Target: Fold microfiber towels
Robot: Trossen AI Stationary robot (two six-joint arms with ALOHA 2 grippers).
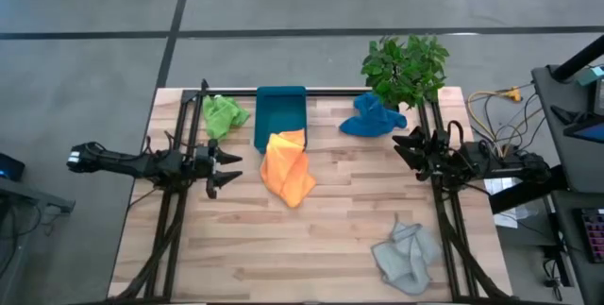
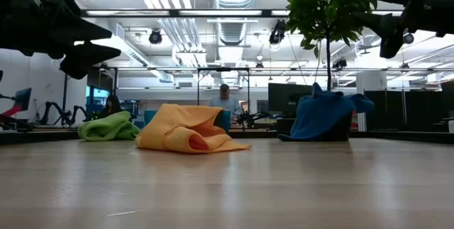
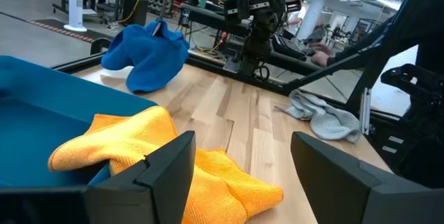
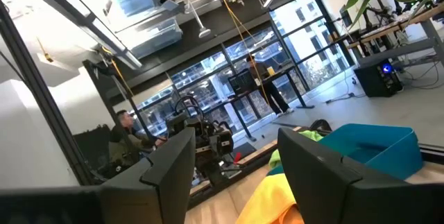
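The orange towel [image 1: 286, 165] lies crumpled at the table's middle, one end draped over the near rim of the teal tray [image 1: 280, 109]. The lime green towel [image 1: 224, 114] is bunched at the far left. The blue towel [image 1: 371, 118] is heaped at the far right by the plant. The grey towel [image 1: 408, 256] lies crumpled near the right front. My left gripper [image 1: 226, 167] is open, above the table left of the orange towel [image 3: 132, 148]. My right gripper [image 1: 404, 146] is open, raised at the right side, pointing at the tray [image 4: 374, 144].
A potted plant [image 1: 406, 67] stands at the far right corner behind the blue towel. Cables lie off the table's right edge. Bare wood shows along the table's near side. People sit at desks in the room beyond the table.
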